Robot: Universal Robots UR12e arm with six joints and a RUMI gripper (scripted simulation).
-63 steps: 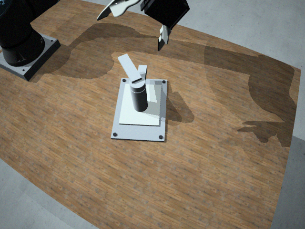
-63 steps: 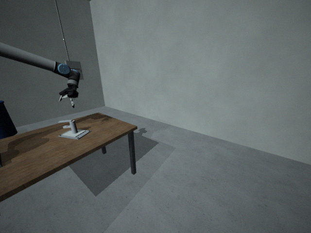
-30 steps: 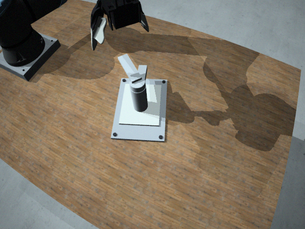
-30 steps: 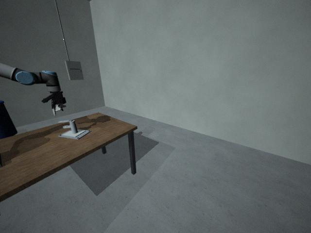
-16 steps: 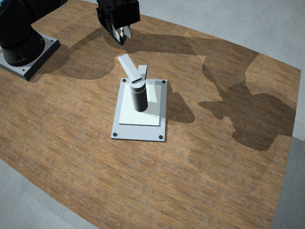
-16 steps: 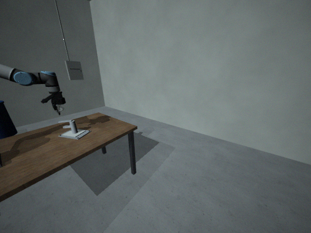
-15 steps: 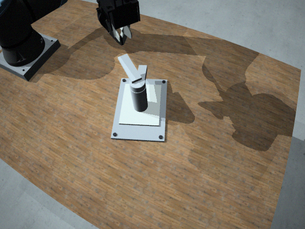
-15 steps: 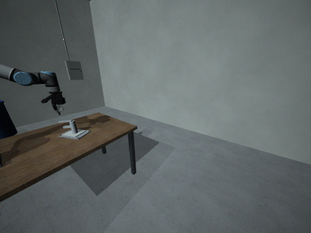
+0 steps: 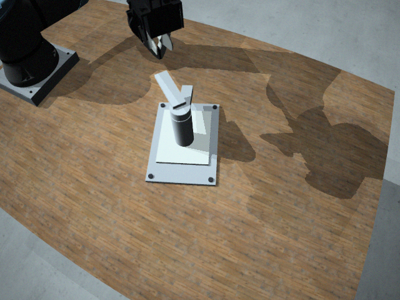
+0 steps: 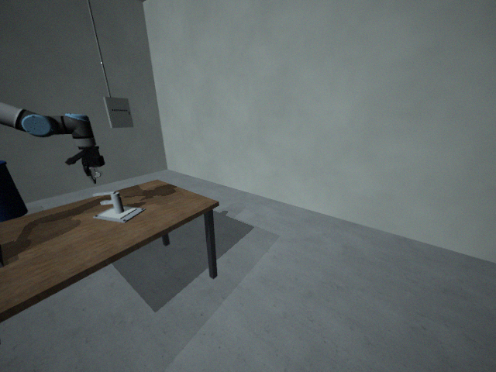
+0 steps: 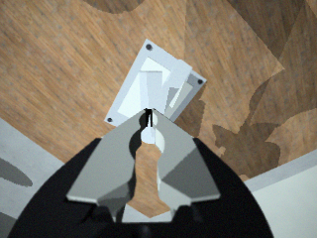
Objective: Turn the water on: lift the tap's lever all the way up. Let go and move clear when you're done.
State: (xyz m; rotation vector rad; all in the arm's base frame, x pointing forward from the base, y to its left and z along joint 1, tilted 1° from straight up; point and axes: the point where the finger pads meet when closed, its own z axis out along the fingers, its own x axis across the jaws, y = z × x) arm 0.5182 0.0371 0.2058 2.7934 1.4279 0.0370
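A grey tap (image 9: 182,124) stands upright on a light grey base plate (image 9: 182,145) in the middle of the wooden table. Its flat lever (image 9: 167,87) reaches from the top of the tap toward the far left and lies roughly level in the exterior view (image 10: 103,194). A short spout (image 9: 186,93) sticks out beside it. My gripper (image 9: 160,46) hangs in the air above and beyond the lever's free end, apart from it. Its fingers are shut with nothing between them. In the wrist view the closed fingertips (image 11: 148,113) point down over the tap (image 11: 162,91).
The robot's dark base (image 9: 27,54) is bolted on a grey mount at the table's far left corner. The table's edge runs close behind the gripper. A grey box (image 10: 118,111) hangs from a cable at the back wall.
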